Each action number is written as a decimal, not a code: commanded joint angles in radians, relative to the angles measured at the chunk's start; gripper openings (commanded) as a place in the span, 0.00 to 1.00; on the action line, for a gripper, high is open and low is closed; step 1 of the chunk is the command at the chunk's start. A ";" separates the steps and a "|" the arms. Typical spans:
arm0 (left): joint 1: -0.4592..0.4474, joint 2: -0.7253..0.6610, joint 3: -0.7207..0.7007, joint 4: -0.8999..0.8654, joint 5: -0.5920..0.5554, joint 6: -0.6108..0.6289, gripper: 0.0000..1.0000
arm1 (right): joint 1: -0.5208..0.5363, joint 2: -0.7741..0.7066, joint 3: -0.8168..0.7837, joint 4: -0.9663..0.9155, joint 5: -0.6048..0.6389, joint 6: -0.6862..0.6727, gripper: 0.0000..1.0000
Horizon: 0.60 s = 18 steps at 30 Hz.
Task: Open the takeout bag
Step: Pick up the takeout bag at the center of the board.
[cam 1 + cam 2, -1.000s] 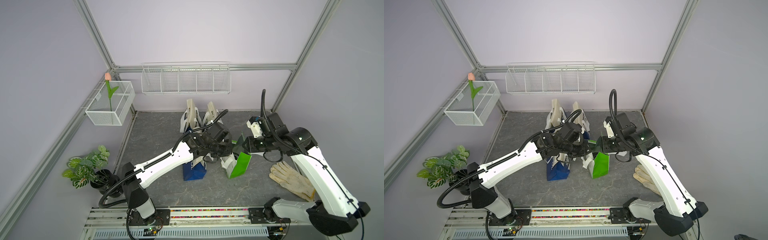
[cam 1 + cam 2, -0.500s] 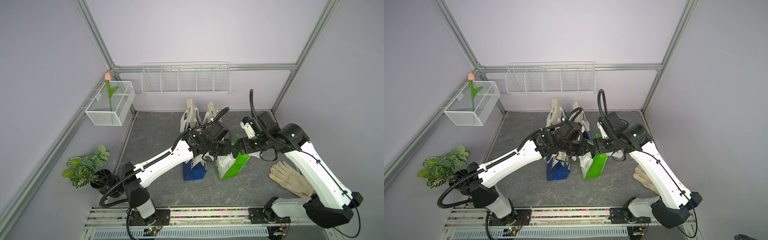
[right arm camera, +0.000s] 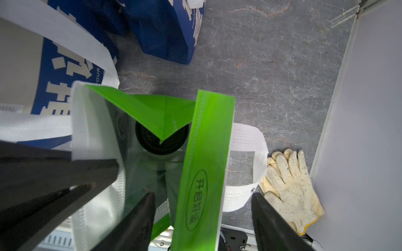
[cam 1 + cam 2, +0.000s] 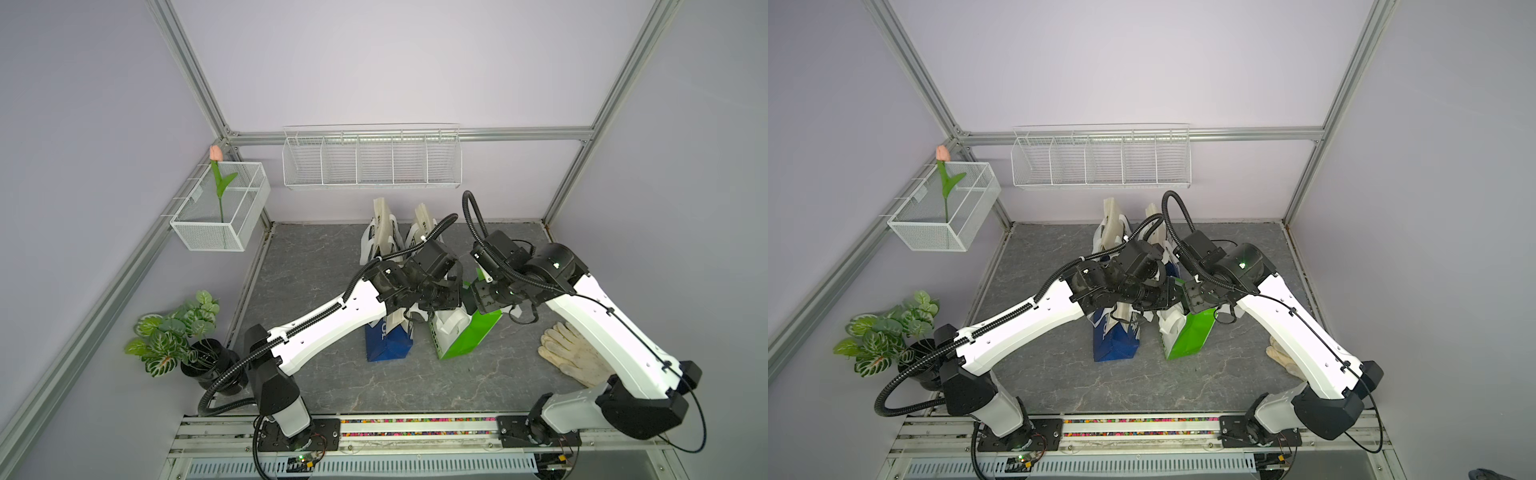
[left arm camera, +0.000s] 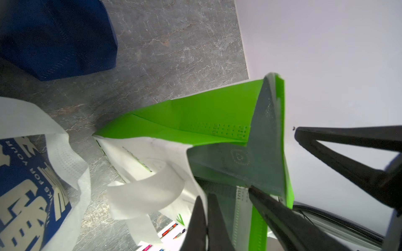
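Observation:
The takeout bag (image 4: 467, 338) (image 4: 1187, 338) is green with white sides and stands on the grey floor mid-table. My left gripper (image 5: 206, 209) (image 4: 451, 296) is shut on the bag's white wall at the rim. My right gripper (image 3: 205, 217) (image 4: 478, 297) is open. Its fingers (image 3: 139, 219) straddle the green rim strip (image 3: 205, 165) without pinching it. The bag's mouth gapes a little, showing a grey lining (image 5: 243, 160). A white handle loop (image 5: 150, 187) hangs loose outside.
A blue bag (image 4: 388, 343) stands just left of the green one. Two white bags (image 4: 382, 232) lean at the back wall. A pale work glove (image 4: 575, 353) lies to the right. A potted plant (image 4: 178, 332) and wire baskets (image 4: 372, 160) line the left and back.
My right gripper has opened and let go of the green side, moving left toward my left gripper. The bag has swung left at its base and leans more to the right. The left gripper stays shut.

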 commanded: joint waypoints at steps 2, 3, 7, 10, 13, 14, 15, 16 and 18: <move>0.005 -0.015 0.004 0.035 -0.001 0.009 0.00 | 0.028 0.022 0.021 -0.067 0.102 0.045 0.68; 0.005 -0.016 0.002 0.035 -0.004 0.009 0.00 | 0.021 0.016 0.012 -0.064 0.106 0.046 0.64; 0.008 -0.021 -0.010 0.037 -0.006 0.008 0.00 | -0.044 -0.018 -0.035 -0.021 0.050 0.029 0.49; 0.010 -0.023 -0.019 0.038 -0.008 0.008 0.00 | -0.052 -0.042 -0.038 -0.025 0.046 0.031 0.38; 0.013 -0.021 -0.028 0.041 -0.009 0.008 0.00 | -0.061 -0.065 -0.039 -0.033 0.043 0.029 0.22; 0.015 -0.021 -0.029 0.041 -0.008 0.008 0.00 | -0.070 -0.072 -0.042 -0.033 0.038 0.028 0.14; 0.017 -0.022 -0.031 0.041 -0.008 0.009 0.00 | -0.078 -0.080 -0.041 -0.035 0.031 0.027 0.08; 0.020 -0.021 -0.034 0.043 -0.008 0.008 0.00 | -0.084 -0.087 -0.041 -0.033 0.019 0.023 0.07; 0.024 -0.021 -0.041 0.047 -0.008 0.009 0.00 | -0.103 -0.106 -0.045 -0.019 -0.012 0.013 0.07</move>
